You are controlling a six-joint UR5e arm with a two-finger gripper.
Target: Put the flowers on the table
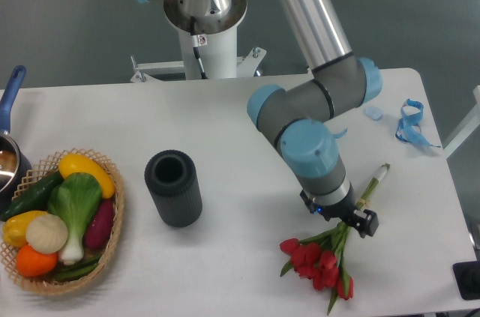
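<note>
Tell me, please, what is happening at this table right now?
A robot arm is laying a bunch of red tulips on the white table. Its gripper is low over the stems near the right front of the table; from this view I cannot tell whether it is gripping them. The blooms point toward the front edge and look to rest on the surface. The dark vase stands apart to the left, and a basket of vegetables sits at the far left.

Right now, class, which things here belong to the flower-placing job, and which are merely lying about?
Job: bunch of red tulips with green stems; white smooth tabletop.
Lying about: dark ribbed cylindrical vase; wicker basket of colourful vegetables; blue ribbon.
</note>
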